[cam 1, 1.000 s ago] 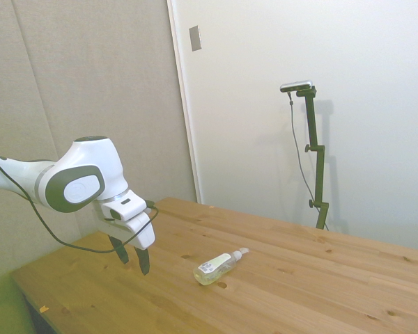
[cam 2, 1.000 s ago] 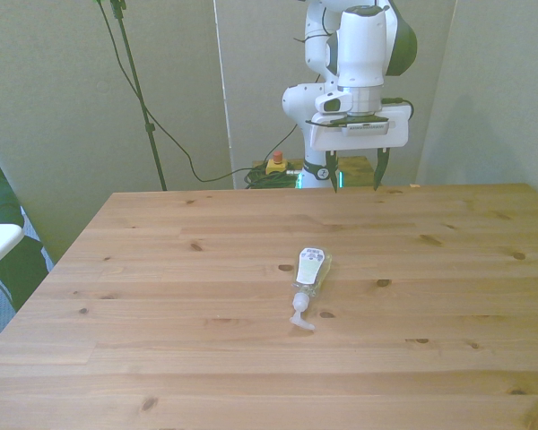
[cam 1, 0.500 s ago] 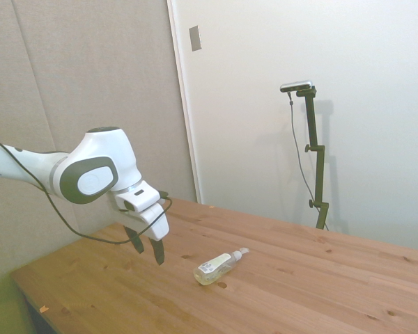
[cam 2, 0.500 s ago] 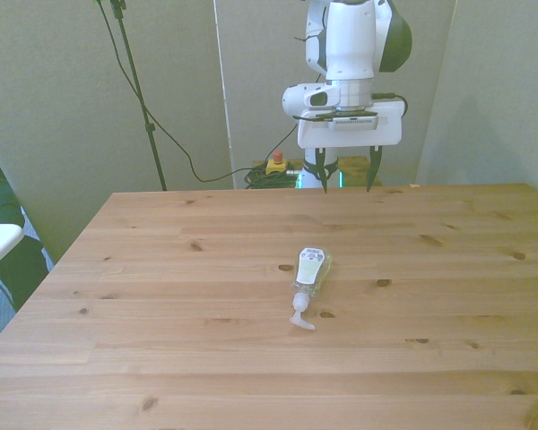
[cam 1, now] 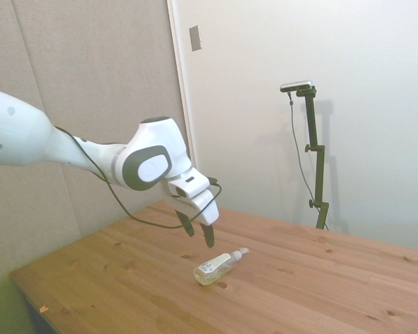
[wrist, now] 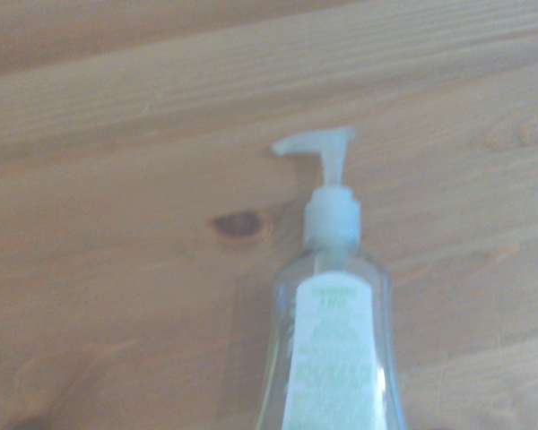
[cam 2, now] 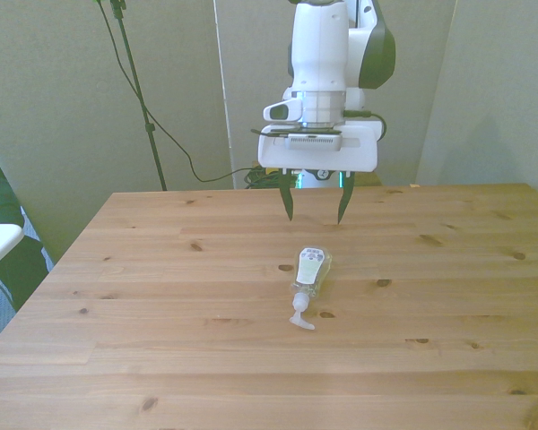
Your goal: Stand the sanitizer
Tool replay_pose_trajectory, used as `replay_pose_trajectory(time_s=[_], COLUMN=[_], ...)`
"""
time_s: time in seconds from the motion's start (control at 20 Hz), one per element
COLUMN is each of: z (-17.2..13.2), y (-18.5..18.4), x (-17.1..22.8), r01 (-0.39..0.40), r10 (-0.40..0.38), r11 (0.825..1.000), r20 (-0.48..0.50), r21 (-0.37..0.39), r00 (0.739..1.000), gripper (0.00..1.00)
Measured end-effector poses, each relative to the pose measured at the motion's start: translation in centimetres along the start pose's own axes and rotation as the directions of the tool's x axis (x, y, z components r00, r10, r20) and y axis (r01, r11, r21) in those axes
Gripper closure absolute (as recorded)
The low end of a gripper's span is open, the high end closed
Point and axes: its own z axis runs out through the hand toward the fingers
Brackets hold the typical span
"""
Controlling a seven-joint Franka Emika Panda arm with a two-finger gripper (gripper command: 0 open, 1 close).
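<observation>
The sanitizer lies on its side near the middle of the wooden table, a small clear bottle with a white label and a white pump top. In the side view the sanitizer points its pump away from the arm. My gripper hangs open in the air, above and just behind the bottle's base, with nothing between its dark fingers. The wrist view shows the sanitizer close up, pump and label in sight.
A black cable hangs behind the table at the front view's left. A white and dark object sits off the table's edge at the front view's far left. A small red and yellow item lies behind the table.
The arm has swung out over the table, carrying the open gripper from the table's far edge to a spot above the bottle. The sanitizer has not moved.
</observation>
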Motion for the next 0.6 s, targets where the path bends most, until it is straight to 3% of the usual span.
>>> replay_pose_trajectory(time_s=[0.25,0.6], z=[2.7,7.7], y=[-2.6,-6.5], x=[4.3,4.9], r01=[-0.072,-0.055], r10=[0.073,0.054], r11=[0.997,0.998], r20=[-0.034,-0.026], r21=[0.013,-0.015], r00=[0.997,0.998], gripper=[0.0,0.0])
